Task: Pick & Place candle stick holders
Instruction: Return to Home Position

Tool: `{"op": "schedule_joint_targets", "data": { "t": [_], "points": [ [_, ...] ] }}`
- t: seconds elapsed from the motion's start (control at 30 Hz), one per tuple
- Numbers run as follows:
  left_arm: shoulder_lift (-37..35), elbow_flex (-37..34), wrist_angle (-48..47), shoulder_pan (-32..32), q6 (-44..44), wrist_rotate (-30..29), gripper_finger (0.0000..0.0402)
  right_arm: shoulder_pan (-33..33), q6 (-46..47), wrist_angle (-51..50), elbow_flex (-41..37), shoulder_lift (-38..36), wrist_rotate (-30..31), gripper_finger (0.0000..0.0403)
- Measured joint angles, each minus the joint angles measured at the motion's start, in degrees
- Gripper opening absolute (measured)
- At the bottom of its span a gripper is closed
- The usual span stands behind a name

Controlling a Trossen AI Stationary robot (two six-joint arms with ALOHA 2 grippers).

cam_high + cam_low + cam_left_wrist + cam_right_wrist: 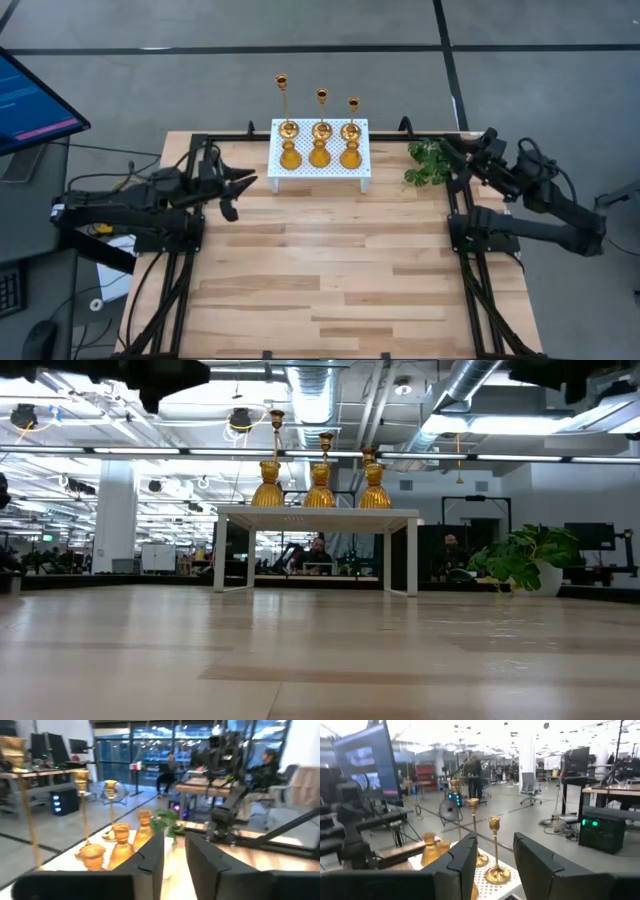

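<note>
Holders (320, 155) on shelf (318, 173), well apart from left fingers (150, 857), right fingers (461, 865); both spread.

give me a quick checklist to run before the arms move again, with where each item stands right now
1. All six pieces on the white shelf: ok, three brass candlesticks in the far row, three amber holders in the near row.
2. Pieces upright: ok, judged from the low view.
3. The left hand empty: ok, open with nothing between its fingers, off the shelf's left end.
4. The right hand empty: ok, open with nothing between its fingers.
5. The right hand clear of the plant: cannot tell, from above it shows right by the leaves.
</note>
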Motion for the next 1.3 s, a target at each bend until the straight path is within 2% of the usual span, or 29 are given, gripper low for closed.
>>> {"op": "schedule_joint_targets", "data": {
  "t": [0.17,0.33,0.67,0.9,1.13,1.23,1.3],
  "points": [
    [-0.13,-5.52,4.41,0.00,-0.99,3.47,0.0041,-0.34,3.28,2.56,-6.36,-8.28,-4.16,0.0120],
    [-0.04,-13.08,10.88,0.00,-2.97,4.24,0.0008,-0.34,6.26,2.17,-11.59,-14.60,-4.34,0.0120],
    [-0.32,-25.59,24.38,-0.04,-8.23,5.26,0.0005,-0.34,8.83,2.41,-18.82,-14.99,-4.49,0.0120],
    [0.02,-25.94,23.25,-0.11,-8.59,7.40,0.0006,-0.31,10.21,2.58,-24.93,-14.99,-6.24,0.0120],
    [1.72,-25.94,22.73,-0.11,-10.94,11.07,0.0007,-0.33,14.45,12.33,-35.13,-14.79,-15.66,0.0120],
    [2.75,-25.94,22.65,-0.11,-11.65,13.31,0.0006,-0.30,14.08,15.93,-36.64,-13.63,-20.67,0.0118],
    [3.57,-25.94,22.44,-0.11,-11.98,14.61,0.0005,-0.16,13.92,15.91,-36.63,-13.51,-21.18,0.0114]
  ]
}}
